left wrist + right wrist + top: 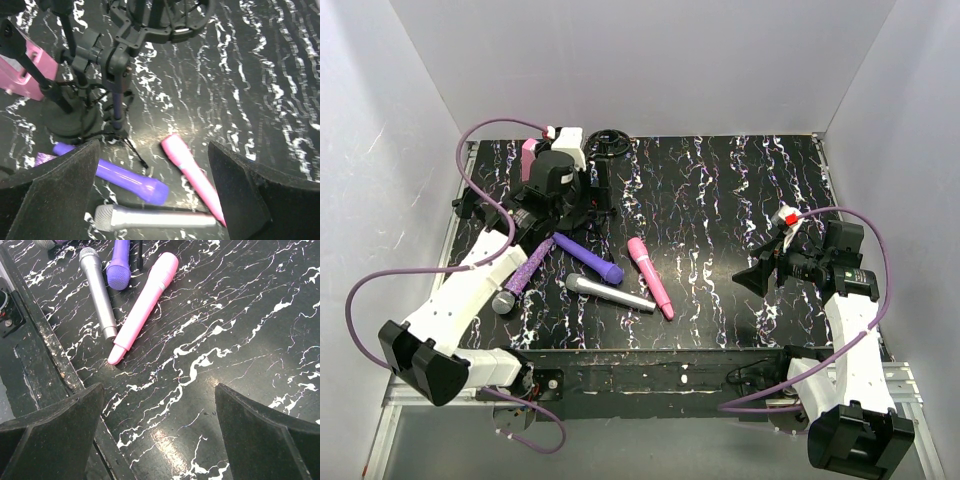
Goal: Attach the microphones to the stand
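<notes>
At the far left corner of the surface [720, 200] we see a pink box [528, 155]. Just to its right stands the black stand [592, 190], with a ring-shaped holder [610, 140] at its top. No microphone sits in the holder yet.

The left arm reaches to this corner. The left fingers [60, 195] are spread wide with nothing between them. They hang above the foot of the stand and look down on the microphones. They are just starting to close, high up at the stand.

All four microphones lie flat in the left half of the surface, between the stand and the near edge. Leftmost is the glittery purple microphone [523, 272], just beside the white arm link, its silver head toward the near edge. Next is the dark purple microphone [588, 258], slanting rightward, with its head at the lower right end. Just below it, nearer the edge, the silver-grey microphone [610, 294] lies with its head to the left. The pink microphone [650, 277] is rightmost, its thicker end toward the far edge. Its tail comes close to the silver-grey one's tail, but we cannot tell whether they touch. They fan out with gaps between the handles, which should leave room for a grip.

Toward the right edge, the right fingers [55, 430] are also spread and empty. They hover over bare surface, well apart from the pink microphone and facing the group. We read this as waiting, perhaps to take a handover or steady the stand.
</notes>
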